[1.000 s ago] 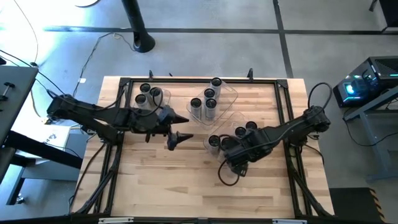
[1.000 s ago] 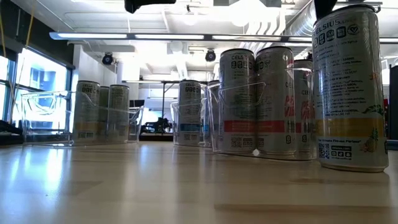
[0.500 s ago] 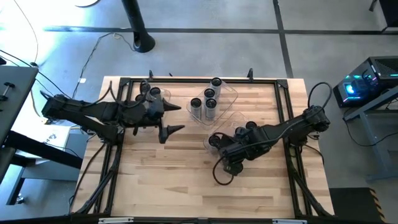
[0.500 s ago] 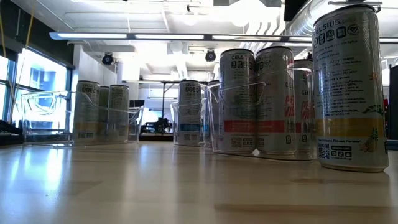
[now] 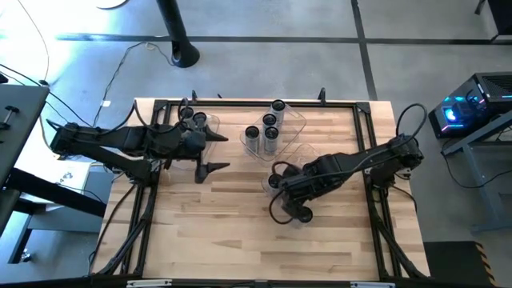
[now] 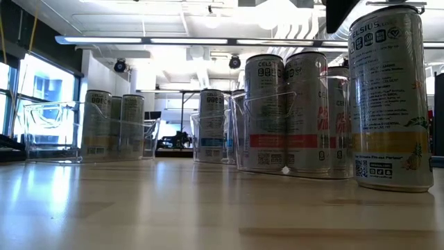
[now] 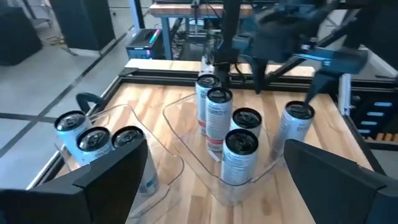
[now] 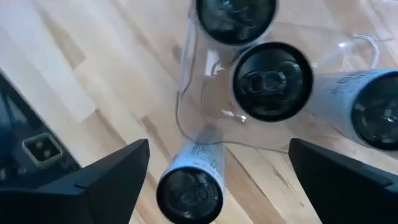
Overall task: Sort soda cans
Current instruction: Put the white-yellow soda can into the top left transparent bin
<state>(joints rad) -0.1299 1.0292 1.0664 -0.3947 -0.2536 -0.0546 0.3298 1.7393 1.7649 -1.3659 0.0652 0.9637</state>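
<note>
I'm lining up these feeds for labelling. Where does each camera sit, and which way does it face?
High view: overhead, straight down on the table; both arms show, left tool, right tool.
Low view: at tabletop height, level across the soda cans and clear bins; a dark arm part at top.
Left wrist view: above the table's left, facing the middle bin; its own fingers show.
Right wrist view: straight down on a can outside the bin; open fingers show.
Shared: both wrist views see that outside can.
</note>
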